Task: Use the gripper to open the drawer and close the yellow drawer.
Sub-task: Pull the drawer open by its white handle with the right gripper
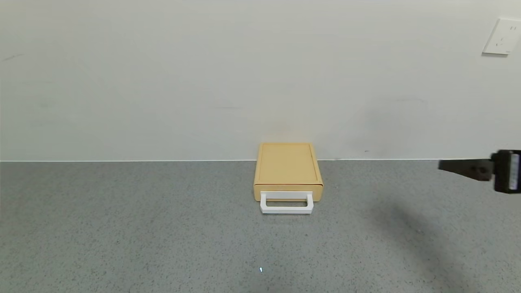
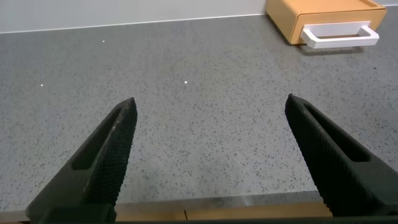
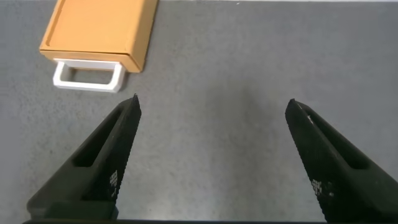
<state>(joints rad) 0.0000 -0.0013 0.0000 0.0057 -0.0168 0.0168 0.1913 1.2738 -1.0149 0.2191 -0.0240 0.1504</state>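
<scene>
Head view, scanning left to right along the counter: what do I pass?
Bare grey countertop → yellow drawer with its white handle, against the wall → right gripper at the right edge, jaws open.

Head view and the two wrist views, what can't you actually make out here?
- Drawer contents: shut inside the yellow casing, every view.
- Left gripper: outside the head view.
- Right gripper: arm cut off by the head view's right edge.
- Wall socket: clipped by that edge too.
</scene>
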